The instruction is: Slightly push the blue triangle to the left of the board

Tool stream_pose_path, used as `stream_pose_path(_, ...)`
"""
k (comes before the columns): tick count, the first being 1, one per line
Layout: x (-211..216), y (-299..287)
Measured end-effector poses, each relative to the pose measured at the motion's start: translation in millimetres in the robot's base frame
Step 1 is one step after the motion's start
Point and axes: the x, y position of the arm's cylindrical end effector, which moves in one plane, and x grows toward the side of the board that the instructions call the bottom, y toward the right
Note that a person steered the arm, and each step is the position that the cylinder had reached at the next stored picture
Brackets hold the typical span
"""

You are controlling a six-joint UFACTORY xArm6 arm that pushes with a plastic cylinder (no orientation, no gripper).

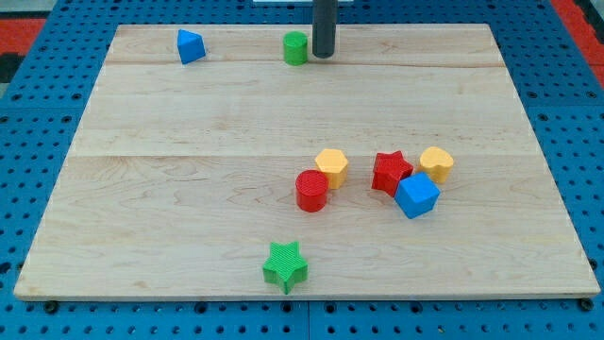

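Wooden and pale, the desk (189, 123) carries every block loose on its top; nothing on it sits inside a container. Count them: eight blocks. Two blue, two green, two red, two yellow. My tip (324, 55) is planted near the view's top edge, the dark rod standing straight up and running out of the picture above. No hand here to spread or pinch, only that rod end. Just beside my tip, on the view's left, stands the green cylinder (295, 48), whether touching I cannot tell. Further to the view's left of my tip, well apart and in the same top row, sits the blue triangle (191, 46), close to the board's top left corner. Everything else lies well below my tip, toward the view's bottom. A red cylinder (311, 191) touches a yellow hexagon (331, 168). To their right a red star (392, 173), a blue cube (416, 195) and a yellow heart (436, 163) crowd together. A green star (285, 266) sits alone near the bottom edge.
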Motion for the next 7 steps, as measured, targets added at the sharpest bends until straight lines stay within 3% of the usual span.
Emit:
stream_pose_path(1,32.4,-39.8)
stream_pose_path(4,-46.1,-186.2)
stream_pose_path(5,-44.9,-189.9)
stream_pose_path(6,-42.7,-143.3)
stream_pose_path(7,-42.5,-170.1)
